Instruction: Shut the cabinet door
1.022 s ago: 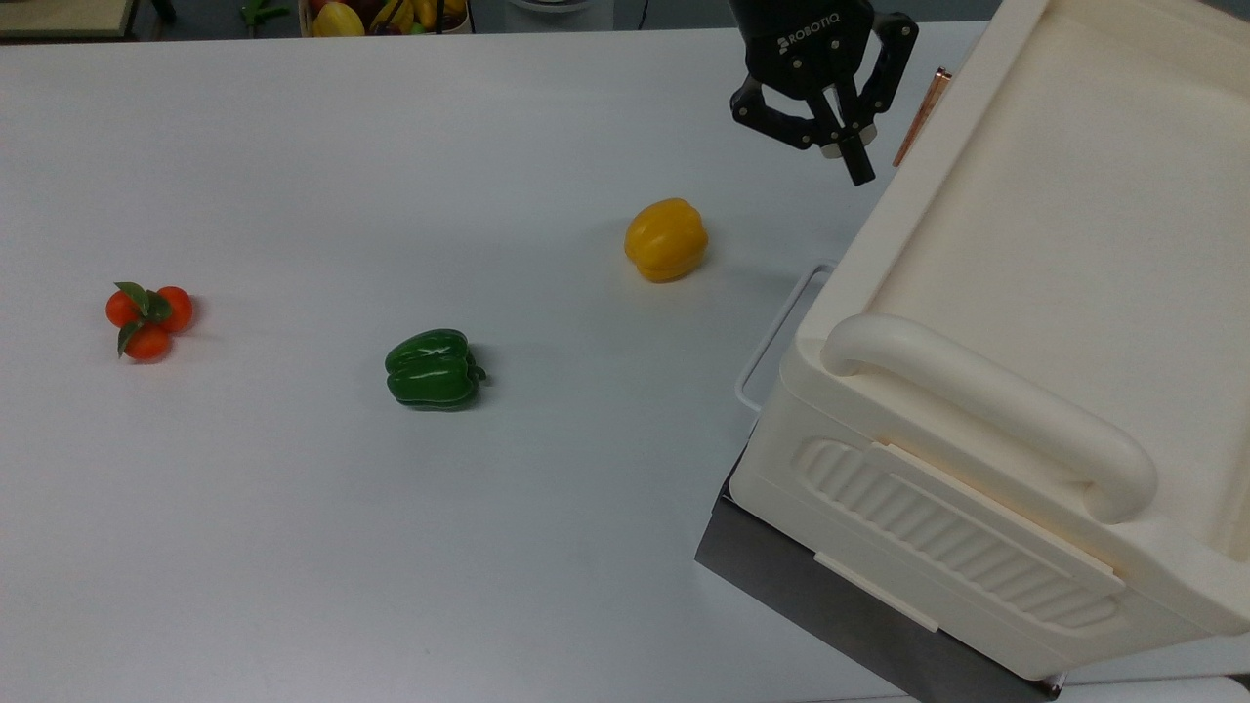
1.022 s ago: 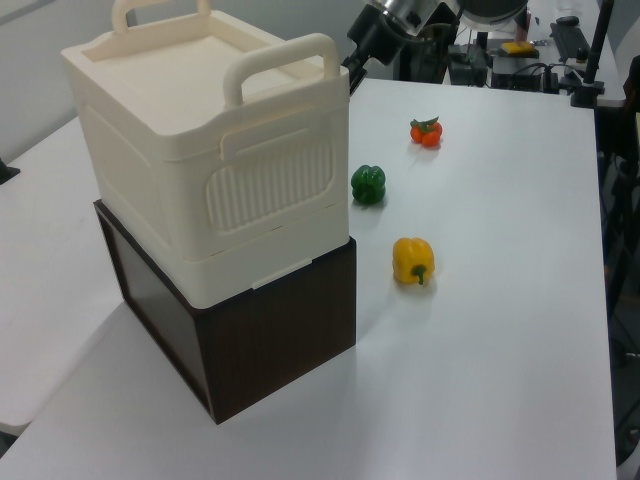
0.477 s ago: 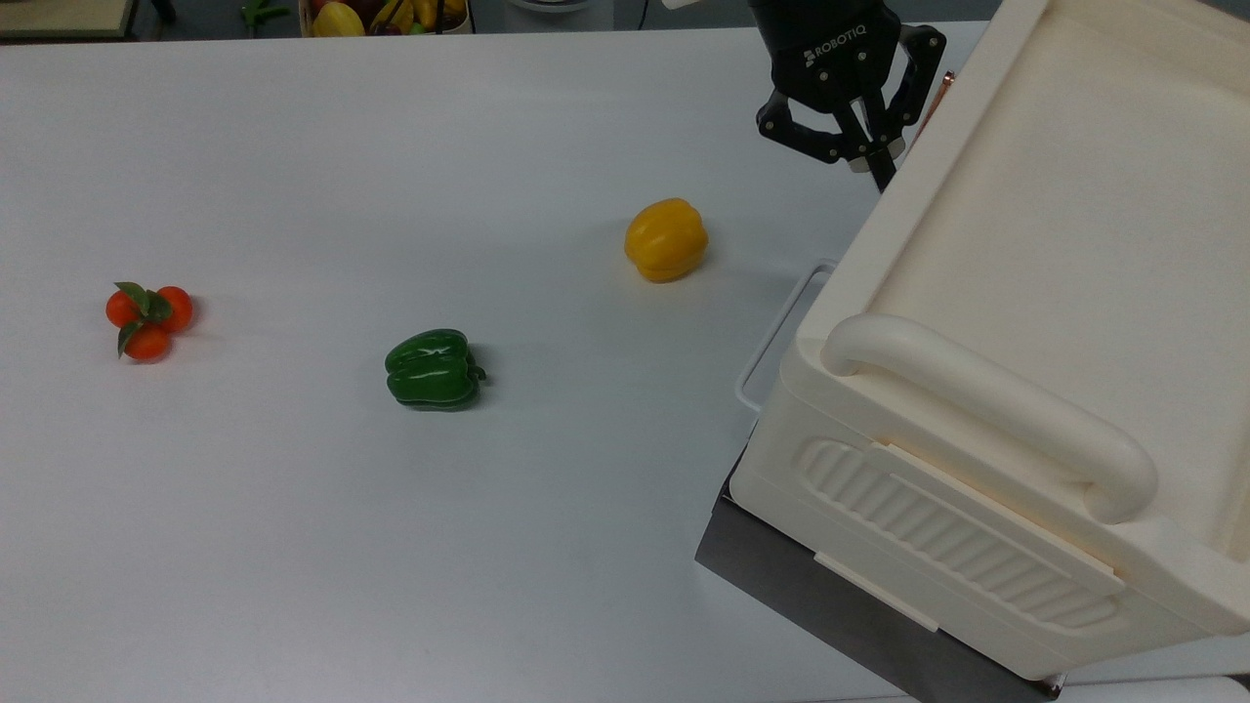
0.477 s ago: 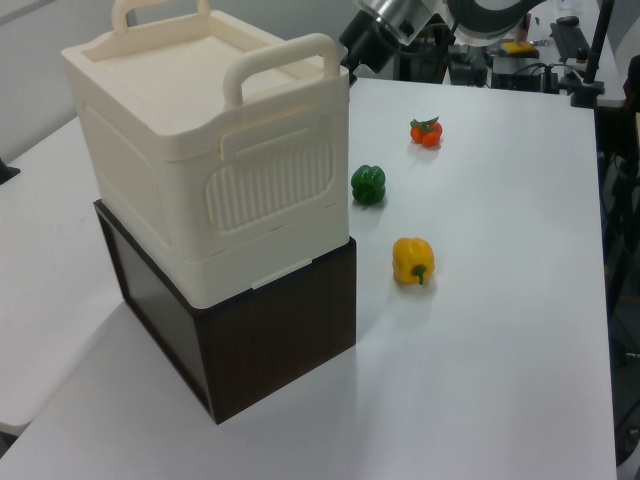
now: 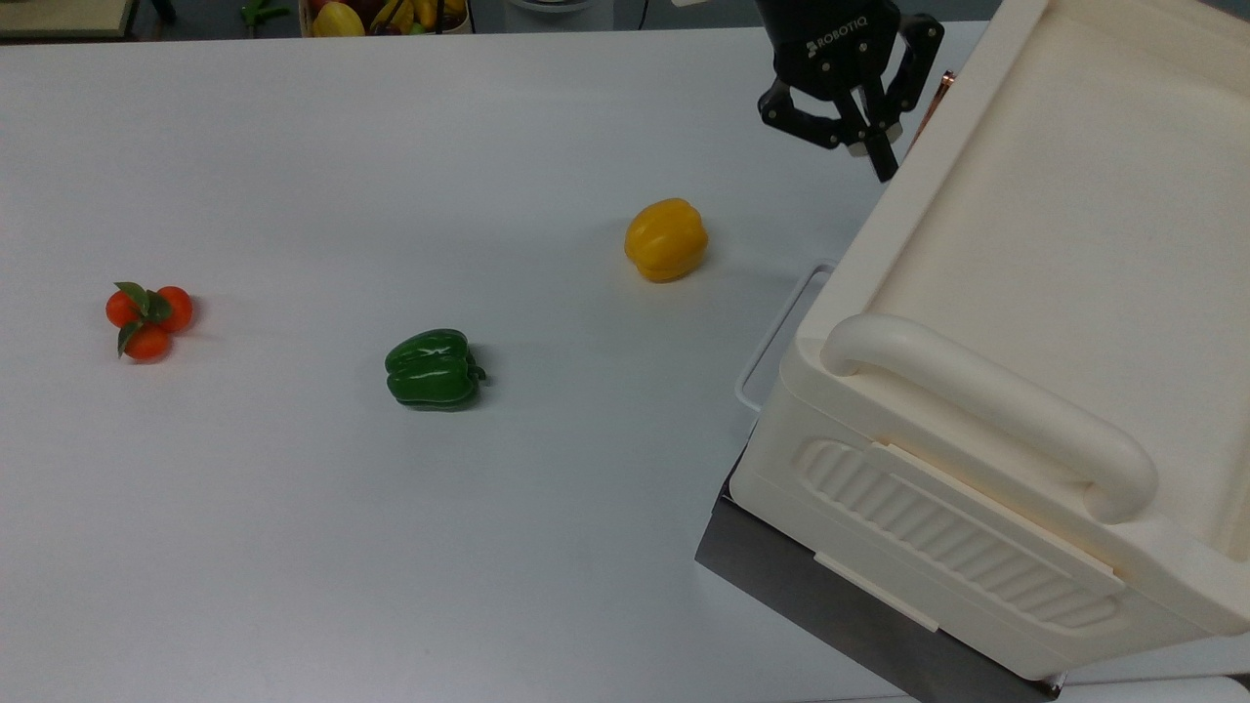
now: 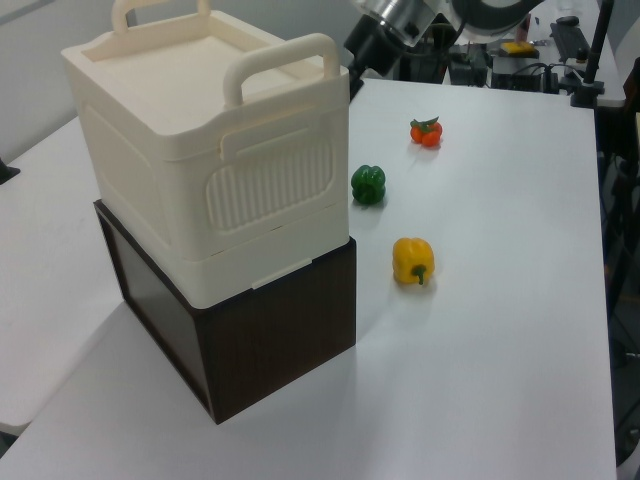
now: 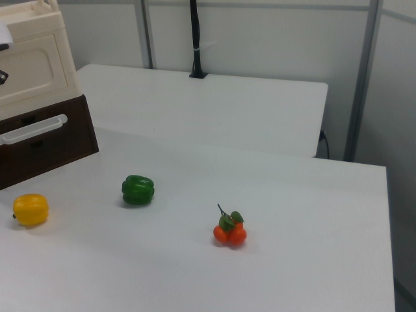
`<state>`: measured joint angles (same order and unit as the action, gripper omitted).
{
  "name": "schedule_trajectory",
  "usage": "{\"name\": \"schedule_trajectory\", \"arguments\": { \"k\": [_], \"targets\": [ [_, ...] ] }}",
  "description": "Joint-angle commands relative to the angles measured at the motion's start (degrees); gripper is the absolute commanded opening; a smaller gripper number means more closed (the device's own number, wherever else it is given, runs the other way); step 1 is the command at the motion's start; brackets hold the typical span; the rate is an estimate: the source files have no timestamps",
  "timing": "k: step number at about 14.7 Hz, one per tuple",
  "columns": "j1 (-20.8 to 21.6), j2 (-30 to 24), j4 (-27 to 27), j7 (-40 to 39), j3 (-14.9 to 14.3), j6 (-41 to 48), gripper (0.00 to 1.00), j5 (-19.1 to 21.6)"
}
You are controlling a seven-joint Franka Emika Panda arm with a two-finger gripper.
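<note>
The cream cabinet (image 5: 1035,293) stands on a dark base (image 5: 840,605) at the top view's right, and it shows again in the left view (image 6: 200,130). In the right view the cabinet door (image 7: 29,68) is a cream panel with a recessed centre, lying about flush with the cabinet's front. The top view shows just its copper handle strip (image 5: 940,88), close against the cabinet's far corner. My gripper (image 5: 876,151) is shut with nothing in it and hangs right beside that strip, its fingertips by the cabinet's edge. In the left view the gripper (image 6: 368,52) is partly hidden behind the cabinet.
On the white table lie a yellow pepper (image 5: 666,239), a green pepper (image 5: 434,368) and a bunch of small tomatoes (image 5: 148,310). A white bar handle (image 5: 781,332) sticks out from the dark base toward the yellow pepper. A fruit basket (image 5: 386,15) stands beyond the table's far edge.
My gripper moved toward the top view's right, up to the cabinet's corner. The copper strip, angled away from the cabinet a second ago, now lies closer against it.
</note>
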<state>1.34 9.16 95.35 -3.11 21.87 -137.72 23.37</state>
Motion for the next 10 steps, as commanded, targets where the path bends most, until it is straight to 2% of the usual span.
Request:
{"name": "schedule_trajectory", "arguments": {
  "k": [1,2,3,4,5,7,9,10],
  "targets": [
    [-1.69,-6.25,2.91,0.30,-3.22,12.71,0.37,-0.34],
    [-1.78,-7.13,2.91,0.30,-4.63,16.13,0.48,-0.51],
    [-1.69,-7.92,2.91,0.56,-6.47,19.82,0.68,-0.86],
    [-1.52,-8.63,2.82,0.91,-8.49,23.34,0.96,-1.56],
    [-0.99,-9.15,2.65,1.26,-10.16,25.99,1.00,-2.96],
    [-0.64,-10.12,2.65,1.26,-12.62,29.33,1.00,-7.43],
    [-0.37,-11.44,2.38,1.35,-13.16,33.73,1.00,-10.69],
    [-0.28,-12.05,1.60,1.44,-13.25,35.57,1.00,-13.93]
  ]
}}
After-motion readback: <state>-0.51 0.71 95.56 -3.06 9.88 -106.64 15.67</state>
